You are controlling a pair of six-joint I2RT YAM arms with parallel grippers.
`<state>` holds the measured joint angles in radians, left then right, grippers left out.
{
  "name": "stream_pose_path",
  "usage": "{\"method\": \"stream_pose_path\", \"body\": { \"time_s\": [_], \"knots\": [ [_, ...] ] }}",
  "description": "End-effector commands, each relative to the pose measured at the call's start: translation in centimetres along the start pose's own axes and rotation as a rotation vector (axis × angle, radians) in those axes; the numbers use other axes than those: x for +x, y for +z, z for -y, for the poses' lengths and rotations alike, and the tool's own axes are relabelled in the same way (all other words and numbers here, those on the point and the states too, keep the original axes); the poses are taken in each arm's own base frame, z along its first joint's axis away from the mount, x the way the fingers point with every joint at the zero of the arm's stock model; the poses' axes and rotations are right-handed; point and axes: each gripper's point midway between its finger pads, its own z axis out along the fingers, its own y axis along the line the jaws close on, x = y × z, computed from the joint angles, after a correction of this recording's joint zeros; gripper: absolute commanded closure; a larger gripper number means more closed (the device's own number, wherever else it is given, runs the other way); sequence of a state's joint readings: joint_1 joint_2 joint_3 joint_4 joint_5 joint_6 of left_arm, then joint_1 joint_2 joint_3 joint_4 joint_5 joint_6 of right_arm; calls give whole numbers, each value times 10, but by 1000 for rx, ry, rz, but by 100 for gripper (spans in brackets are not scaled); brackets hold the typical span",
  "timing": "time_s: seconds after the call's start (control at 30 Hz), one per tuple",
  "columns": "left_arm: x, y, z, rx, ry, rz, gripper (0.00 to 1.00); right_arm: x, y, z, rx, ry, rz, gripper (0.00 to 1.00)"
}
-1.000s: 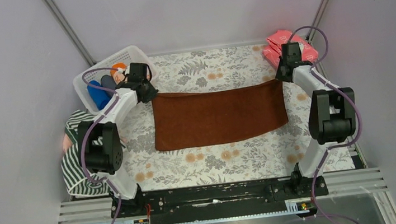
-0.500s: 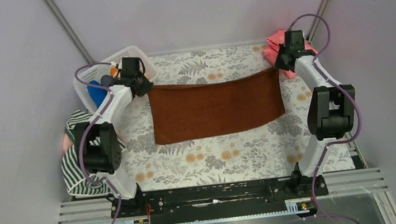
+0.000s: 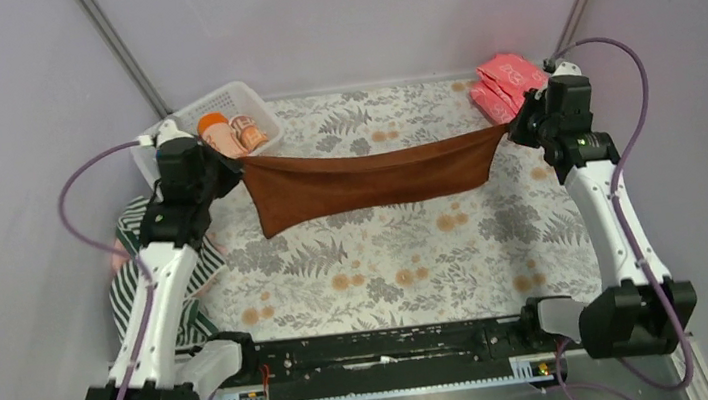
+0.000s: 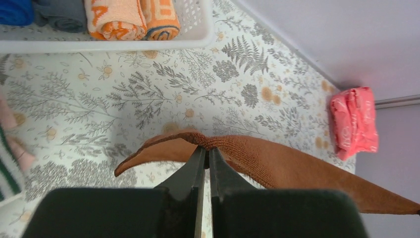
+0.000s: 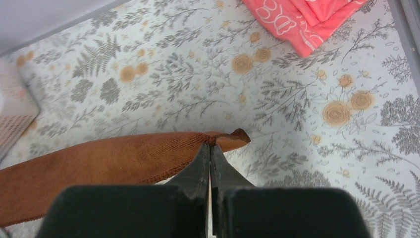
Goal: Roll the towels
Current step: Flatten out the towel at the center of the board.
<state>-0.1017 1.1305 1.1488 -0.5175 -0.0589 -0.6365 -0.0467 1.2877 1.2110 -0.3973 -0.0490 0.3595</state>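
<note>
Towel (image 3: pixel 368 180), seemingly aloft, between clenched grippers (image 3: pixel 238 163) (image 3: pixel 507 128)

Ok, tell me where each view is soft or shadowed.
Top external: even light, everything sharp, including the rust-brown cloth towel. Left wrist: black left gripper housing blurred, soft shadow under the towel. Right wrist: right gripper housing blurred too, floral tablecloth crisp.

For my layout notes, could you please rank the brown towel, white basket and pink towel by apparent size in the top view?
1. Brown towel: largest, though held up nearer the camera.
2. White basket: partly hidden by the left arm.
3. Pink towel: smallest.
</note>
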Motion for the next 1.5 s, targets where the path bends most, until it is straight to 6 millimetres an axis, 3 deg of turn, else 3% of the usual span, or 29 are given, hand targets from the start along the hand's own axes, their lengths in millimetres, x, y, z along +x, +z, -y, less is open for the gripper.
{"method": "stream_pose_path", "body": {
  "time_s": [0.0, 0.13, 0.23, 0.37, 0.47, 0.67, 0.77, 0.9, 1.1, 1.27, 1.47],
  "knots": [
    [6, -55, -12, 22, -21, 39, 100, 12, -56, -10, -79, 5, 29, 100],
    [3, -103, -5, 105, -55, 87, 100, 12, -103, -25, -171, 29, 107, 100],
    [10, -126, -6, 134, -70, 85, 100, 15, -132, -33, -219, 31, 120, 100],
    [11, -137, -17, 105, -74, 114, 100, 17, -151, -27, -189, 38, 141, 100],
    [11, -129, -20, 87, -83, 117, 100, 16, -147, -24, -168, 59, 147, 100],
    [28, -61, -35, -17, -95, 45, 100, 32, -79, -4, -67, 138, 71, 100],
    [28, -23, -46, -88, -97, 53, 100, 29, -38, 9, 5, 160, 71, 100],
    [23, 28, -41, -109, -99, 44, 100, 21, 25, 18, 59, 152, 57, 100],
    [39, 107, -53, -199, -69, -40, 100, 18, 107, 25, 86, 89, 7, 100],
    [52, 149, -62, -225, -39, -98, 100, 26, 154, 23, 65, 75, -60, 100],
    [56, 175, -71, -238, -39, -144, 100, 29, 175, 27, 83, 72, -103, 100]
  ]
}}
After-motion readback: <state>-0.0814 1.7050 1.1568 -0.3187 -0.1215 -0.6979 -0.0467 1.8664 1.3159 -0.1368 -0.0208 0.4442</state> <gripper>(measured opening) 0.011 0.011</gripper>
